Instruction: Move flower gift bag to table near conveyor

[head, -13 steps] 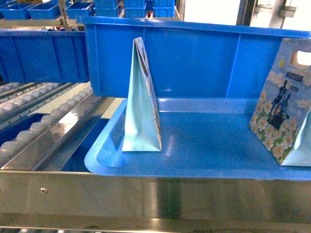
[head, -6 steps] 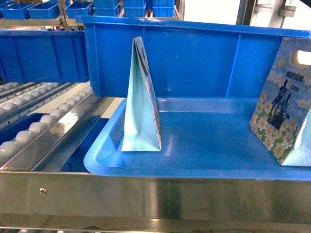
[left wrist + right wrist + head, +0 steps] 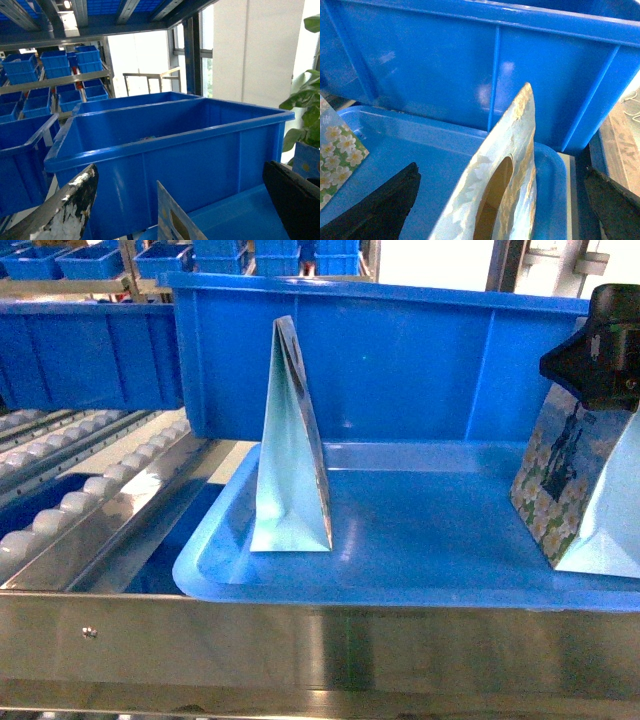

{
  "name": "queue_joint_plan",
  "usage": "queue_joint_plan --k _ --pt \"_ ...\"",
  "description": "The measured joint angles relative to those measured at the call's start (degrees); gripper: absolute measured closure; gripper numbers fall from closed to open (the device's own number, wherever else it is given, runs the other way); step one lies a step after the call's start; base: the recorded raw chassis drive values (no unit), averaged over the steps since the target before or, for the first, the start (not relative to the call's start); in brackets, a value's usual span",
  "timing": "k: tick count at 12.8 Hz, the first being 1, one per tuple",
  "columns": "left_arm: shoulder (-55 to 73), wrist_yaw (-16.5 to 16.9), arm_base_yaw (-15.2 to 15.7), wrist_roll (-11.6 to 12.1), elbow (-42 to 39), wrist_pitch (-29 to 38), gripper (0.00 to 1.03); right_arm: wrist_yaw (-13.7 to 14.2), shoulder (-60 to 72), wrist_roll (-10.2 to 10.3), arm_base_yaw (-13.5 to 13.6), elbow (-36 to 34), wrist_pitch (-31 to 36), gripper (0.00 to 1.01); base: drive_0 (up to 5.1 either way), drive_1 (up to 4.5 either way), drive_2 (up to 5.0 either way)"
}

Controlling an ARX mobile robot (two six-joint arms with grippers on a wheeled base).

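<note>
Right end effector [image 3: 603, 345] has dropped over the right bag's [image 3: 575, 495] top — fingers spread, not yet gripping; pickup is starting.

Blue bins [image 3: 60, 80] on racks, bright window [image 3: 142, 60], plant [image 3: 305, 105]

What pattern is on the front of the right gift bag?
White daisy-like flowers on green, seen best in the head view on the right gift bag.
</note>
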Motion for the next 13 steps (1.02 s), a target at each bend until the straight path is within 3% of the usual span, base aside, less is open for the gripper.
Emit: queue_joint_plan --k 3,6,7,13 --pt "0.0 0.0 0.0 0.0 0.0 0.0 0.05 -0.7 0.4 0.4 -0.3 0.4 -0.1 0.42 0.0 0.0 0.0" --pt "0.0 0.0 0.0 0.0 0.0 0.0 0.05 -0.8 0.4 0.4 -0.3 0.4 0.2 0.88 0.0 0.0 0.0" --pt "0.0 0.0 0.0 0.0 0.0 0.0 0.05 -0.8 0.1 0.2 -0.3 0.1 0.9 0.98 0.0 0.0 0.0" --pt "0.0 0.0 0.0 0.0 0.0 0.0 0.05 -0.6 -8.7 1.9 -0.2 -5.8 5.2 0.98 0.0 0.0 0.0"
